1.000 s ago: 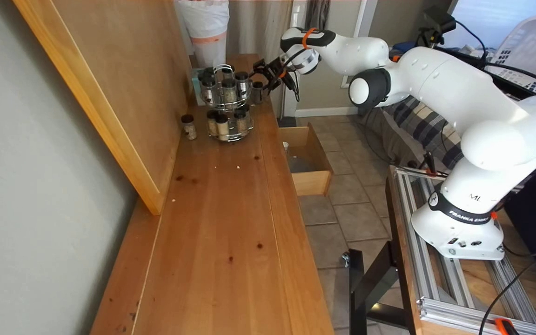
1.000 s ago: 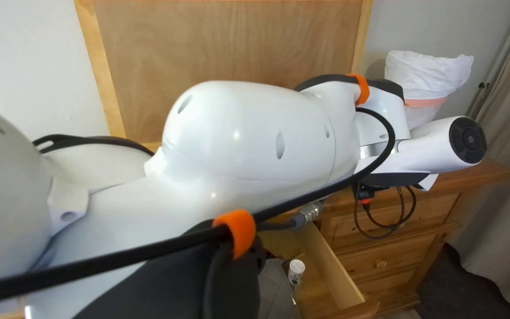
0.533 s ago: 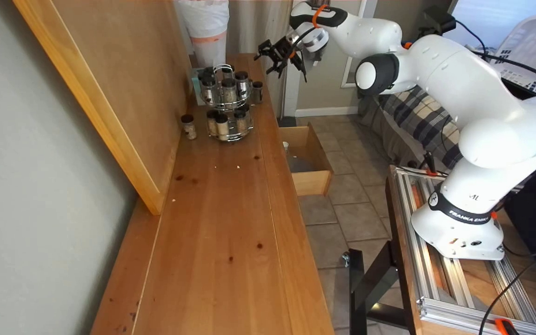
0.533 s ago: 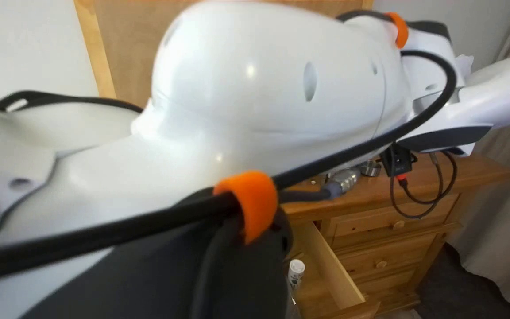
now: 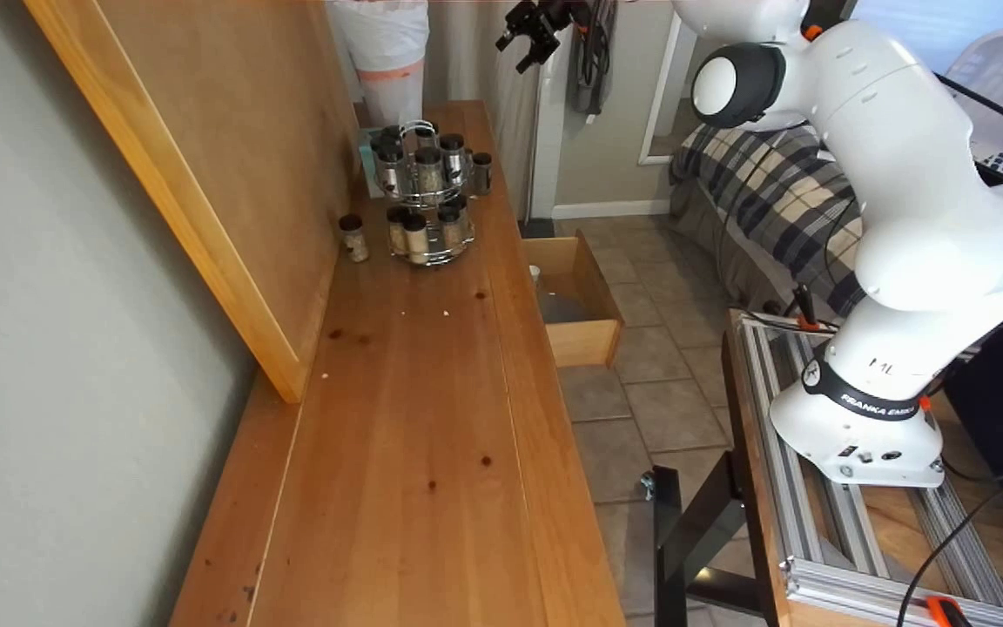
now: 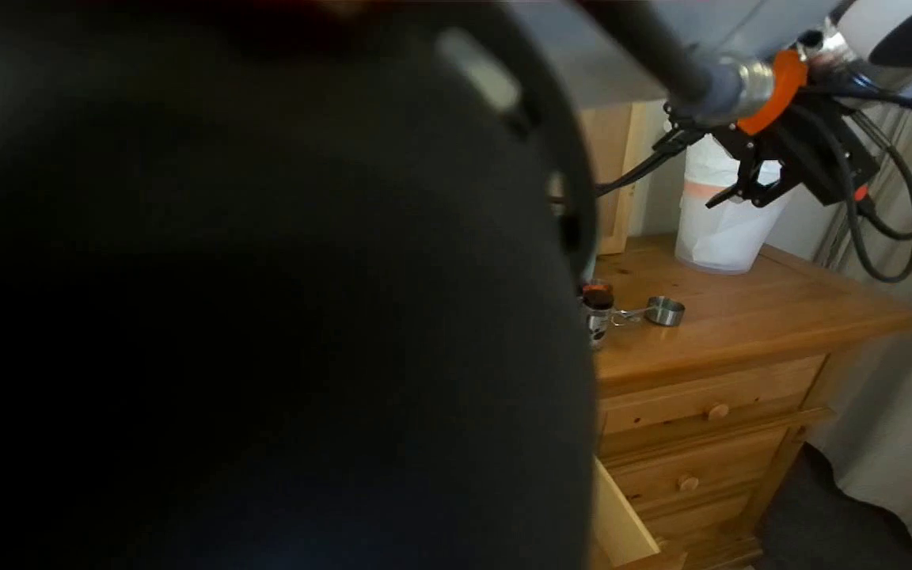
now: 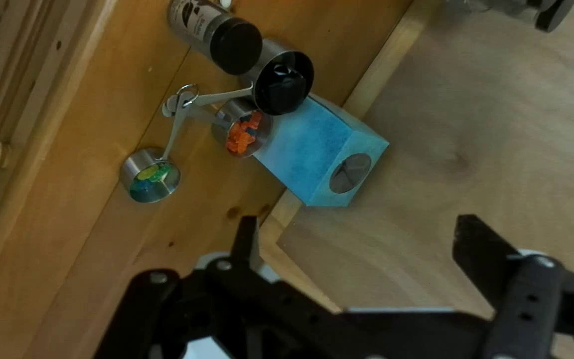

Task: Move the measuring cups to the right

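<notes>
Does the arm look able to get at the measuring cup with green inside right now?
Probably yes: the open fingers hold nothing, and nothing covers that cup in the wrist view, though they would need lowering.

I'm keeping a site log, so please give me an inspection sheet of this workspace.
Surface: wooden dresser top, a few pale specks on it.
Job's things: three steel measuring cups, handles joined, on the dresser top; contents look green-blue, orange-red and black.
Clutter: two-tier spice rack; loose jar apart from it; another jar close to the measuring cups, contact unclear; blue box; lined bin.
Gripper: open wide, apart from the measuring cups; nothing seen in its grasp.
Cables: black cable hanging in a loop near the gripper.
Surroundings: open drawer, tiled floor, plaid bedding.
</notes>
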Controlling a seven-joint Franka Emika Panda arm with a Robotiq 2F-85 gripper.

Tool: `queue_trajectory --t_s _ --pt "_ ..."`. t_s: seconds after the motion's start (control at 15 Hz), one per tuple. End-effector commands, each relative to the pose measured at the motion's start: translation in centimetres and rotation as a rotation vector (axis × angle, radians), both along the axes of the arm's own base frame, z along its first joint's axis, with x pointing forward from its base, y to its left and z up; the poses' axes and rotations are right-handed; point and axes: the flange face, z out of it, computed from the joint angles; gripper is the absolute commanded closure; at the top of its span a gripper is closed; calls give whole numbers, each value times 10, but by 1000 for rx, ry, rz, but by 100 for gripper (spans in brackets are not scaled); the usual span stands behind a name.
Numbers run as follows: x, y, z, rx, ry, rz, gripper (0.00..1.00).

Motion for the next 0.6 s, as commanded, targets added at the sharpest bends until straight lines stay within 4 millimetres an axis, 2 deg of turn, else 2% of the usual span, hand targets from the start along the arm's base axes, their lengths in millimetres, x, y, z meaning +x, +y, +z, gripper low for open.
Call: queue_trajectory --t_s 0.0,0.53 --pt "4 23 31 -101 22 169 0" --pt "32 75 43 -293 59 546 0"
